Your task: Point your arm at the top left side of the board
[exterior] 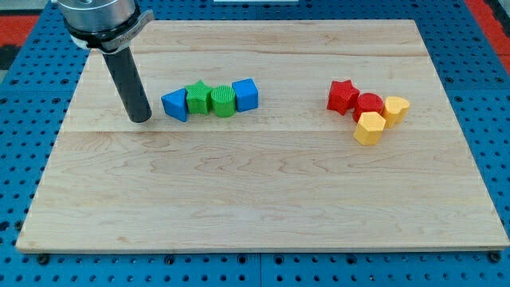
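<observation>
My tip (141, 119) rests on the wooden board (255, 183) in its upper left part, a little below the top left corner. The rod rises up and to the left to the arm's grey head at the view's top left. Just right of the tip lies a row of blocks: a blue triangular block (174, 104), a green star (197, 97), a green cylinder (223, 101) and a blue cube (246, 94). The tip stands apart from the blue triangular block by a small gap.
On the board's right side sits a cluster: a red star (343, 96), a red cylinder (368, 104), a yellow block (396, 108) and a second yellow block (369, 127). A blue perforated table surrounds the board.
</observation>
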Controlling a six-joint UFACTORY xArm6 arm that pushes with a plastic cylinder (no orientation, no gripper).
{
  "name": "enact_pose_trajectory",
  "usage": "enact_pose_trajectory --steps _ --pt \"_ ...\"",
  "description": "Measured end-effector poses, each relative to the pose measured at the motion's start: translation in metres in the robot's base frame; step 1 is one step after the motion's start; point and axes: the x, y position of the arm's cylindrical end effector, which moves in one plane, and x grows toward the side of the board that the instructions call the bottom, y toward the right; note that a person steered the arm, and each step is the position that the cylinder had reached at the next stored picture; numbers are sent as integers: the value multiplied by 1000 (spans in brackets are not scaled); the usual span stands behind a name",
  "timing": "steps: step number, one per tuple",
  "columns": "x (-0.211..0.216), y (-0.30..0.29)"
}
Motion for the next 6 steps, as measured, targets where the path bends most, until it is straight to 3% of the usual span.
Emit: enact_pose_trajectory --steps 3,5,6 --pt "-7 -10" --pt "-133 -16" --pt "-158 -9"
